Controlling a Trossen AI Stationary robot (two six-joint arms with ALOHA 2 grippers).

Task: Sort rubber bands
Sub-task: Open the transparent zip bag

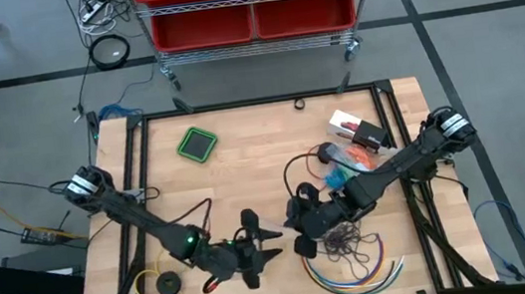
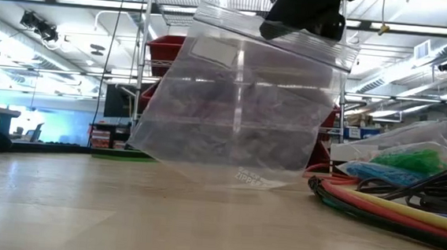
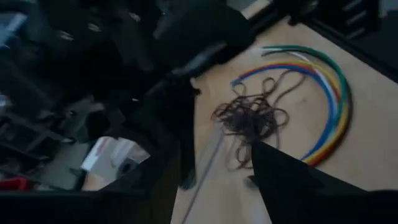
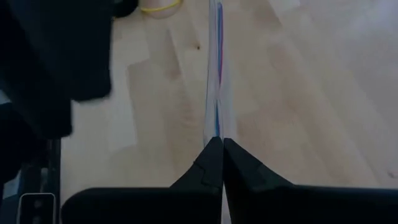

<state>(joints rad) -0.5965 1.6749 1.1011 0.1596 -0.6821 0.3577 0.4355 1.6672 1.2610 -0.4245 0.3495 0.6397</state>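
Purple rubber bands beyond left pincer

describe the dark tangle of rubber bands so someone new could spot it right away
Start at the light wooden table and go to its near right part, where long multicoloured cables curve in an arc. The dark purple rubber bands lie loose inside that arc, beside the right gripper. Unlike the bagged green bands, they are a bare, scribbly heap.

Bare wood lies around the green pad; cables (curved, multicoloured) and dark rubber bands crowd the near right.
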